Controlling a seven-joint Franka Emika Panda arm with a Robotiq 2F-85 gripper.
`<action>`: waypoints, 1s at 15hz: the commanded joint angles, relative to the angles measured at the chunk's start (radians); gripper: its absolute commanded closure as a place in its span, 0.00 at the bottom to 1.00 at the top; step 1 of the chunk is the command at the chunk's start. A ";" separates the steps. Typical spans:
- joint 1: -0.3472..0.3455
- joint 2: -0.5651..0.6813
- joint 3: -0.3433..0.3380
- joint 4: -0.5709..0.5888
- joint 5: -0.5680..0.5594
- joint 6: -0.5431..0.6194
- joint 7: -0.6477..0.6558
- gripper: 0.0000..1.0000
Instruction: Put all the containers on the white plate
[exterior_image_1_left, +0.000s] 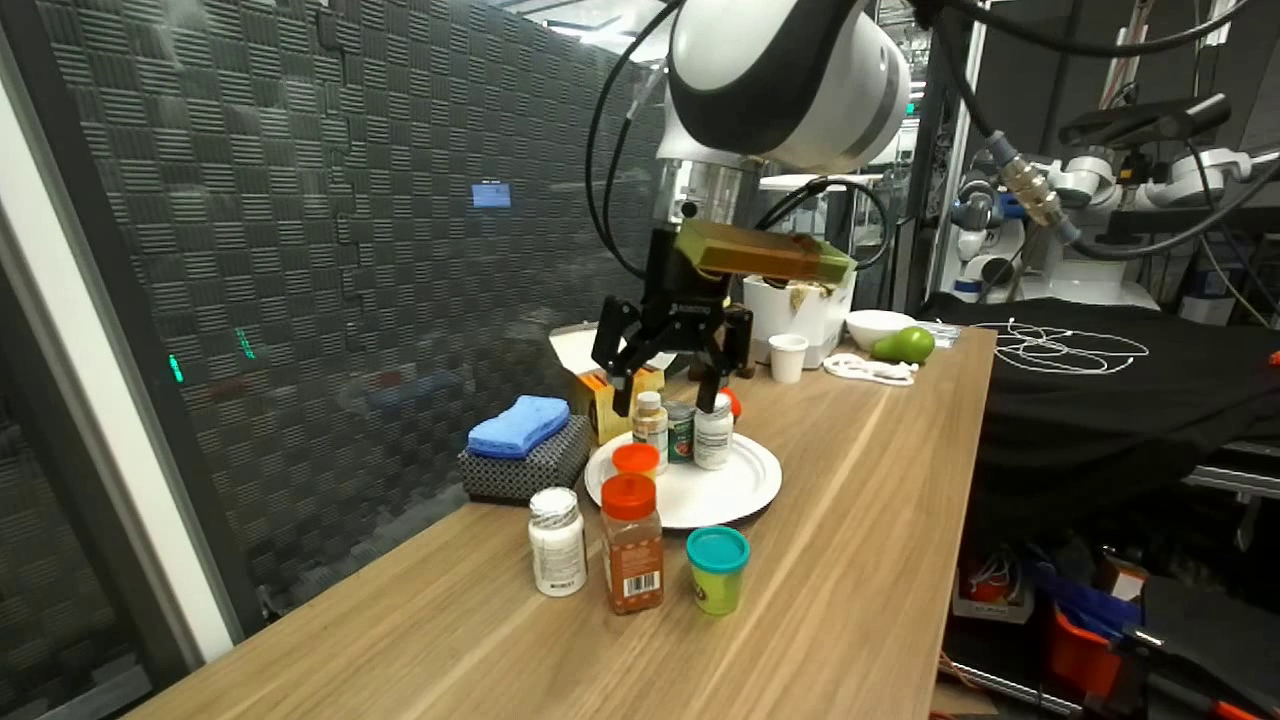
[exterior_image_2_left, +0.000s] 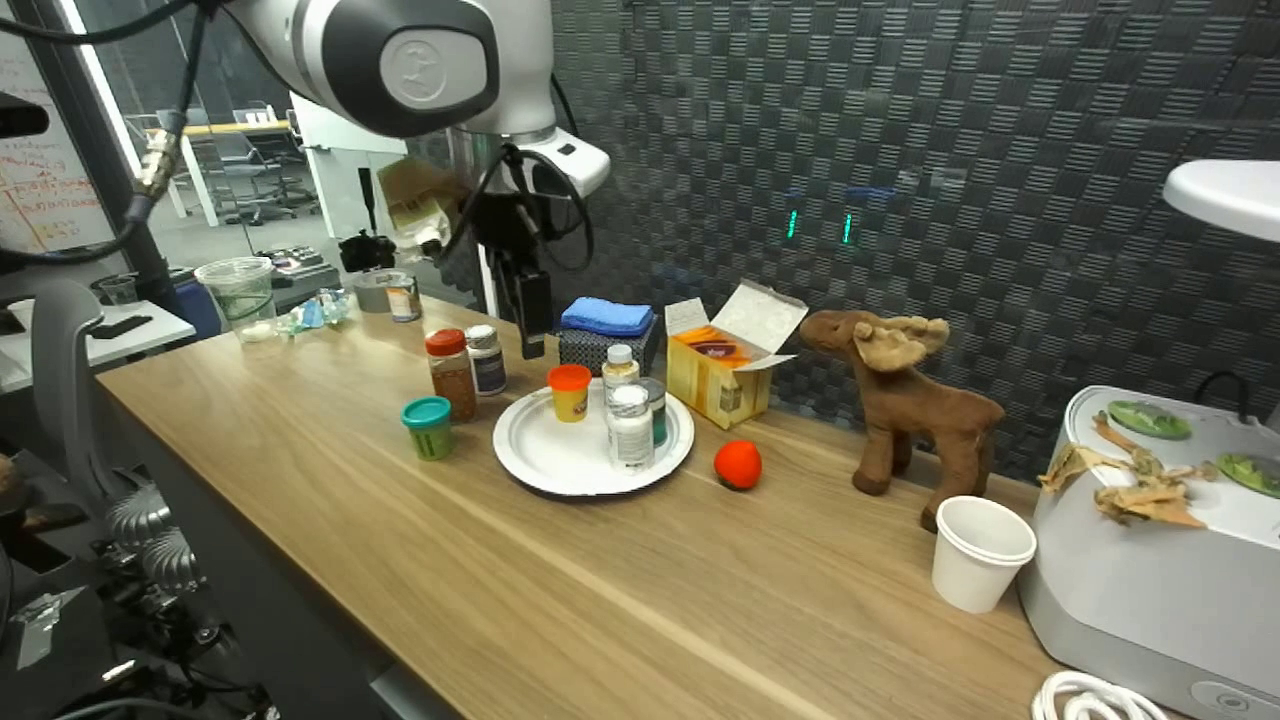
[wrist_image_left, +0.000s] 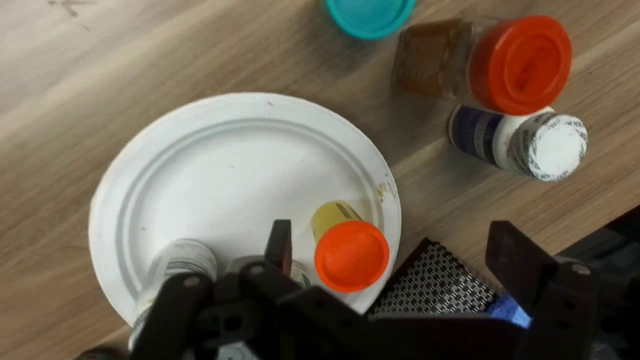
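Table (exterior_image_1_left: 850, 520): wood top, under everything else named here. White plate (wrist_image_left: 215, 180): flat on table; holds 4 containers, w/ 3 others off it, so I judge the task just over half done. Patterned box (exterior_image_1_left: 520, 470): next to plate. My pincer (wrist_image_left: 392, 245): empty, fingers (wrist_image_left: 278, 245) spread wide; seems to hang over the plate rim nearest the box. Red-lidded jar (exterior_image_1_left: 633, 560): off plate, upright, btwn the other two waiting containers. White pill bottle (exterior_image_1_left: 557, 545): off plate, upright, just beside jar, not touching it. Key relation: in wrist view it lies twd upper R from my pincer, outside the rim, & is prob. my nearest target; long axis vertical, so I judge the next move calls for a sideways shift, then a straight descent w/ 1 finger on each side. Gap to jar is narrow; a finger could tip it. Second pill bottle (exterior_image_2_left: 630, 440), tan bottle (exterior_image_1_left: 650, 428) & green can (exterior_image_1_left: 680, 440): upright, grouped on plate. Teal-lidded tub (exterior_image_1_left: 717, 570): off plate, on the jar's far side from the pill bottle. Orange-lidded tub (wrist_image_left: 351, 256): on plate, near rim; in wrist view it shows btwn my fingers, ungripped.
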 joint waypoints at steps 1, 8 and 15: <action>0.004 -0.138 0.003 -0.184 -0.012 0.065 0.007 0.00; 0.002 -0.268 0.019 -0.354 -0.117 0.052 0.005 0.00; 0.014 -0.205 0.058 -0.320 -0.154 0.071 0.015 0.00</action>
